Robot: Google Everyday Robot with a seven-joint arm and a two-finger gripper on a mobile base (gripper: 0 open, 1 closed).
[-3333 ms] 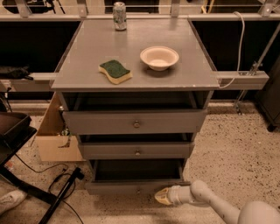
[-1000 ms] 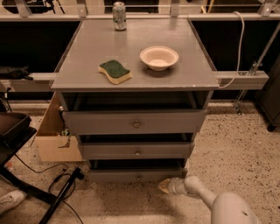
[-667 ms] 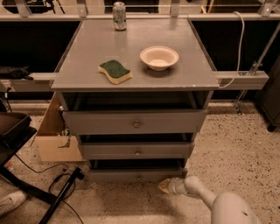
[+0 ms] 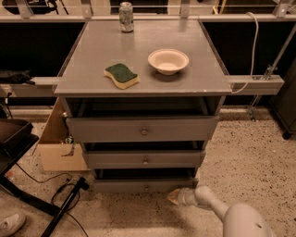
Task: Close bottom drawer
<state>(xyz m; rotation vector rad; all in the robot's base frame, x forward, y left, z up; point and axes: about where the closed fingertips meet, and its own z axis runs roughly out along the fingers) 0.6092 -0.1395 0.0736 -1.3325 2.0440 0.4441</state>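
Note:
The bottom drawer (image 4: 143,186) is the lowest and narrowest grey front of the cabinet, with a small round knob (image 4: 146,188) at its centre. Its front stands a little ahead of the middle drawer's front, with a thin dark gap above it. My gripper (image 4: 174,196) is low near the floor, just below and in front of the drawer's right end. The white arm (image 4: 231,217) runs from it to the lower right.
The middle drawer (image 4: 144,159) and top drawer (image 4: 141,129) stick out a little. On the cabinet top (image 4: 92,55) lie a green-and-yellow sponge (image 4: 121,75), a white bowl (image 4: 168,60) and a can (image 4: 126,10). A cardboard box (image 4: 58,143), a black chair base (image 4: 18,152) and cables stand at the left.
The bottom drawer has slid back into the cabinet since the earliest frame, and my gripper followed it inward. Over the last second only the shoe at the lower left visibly moves.

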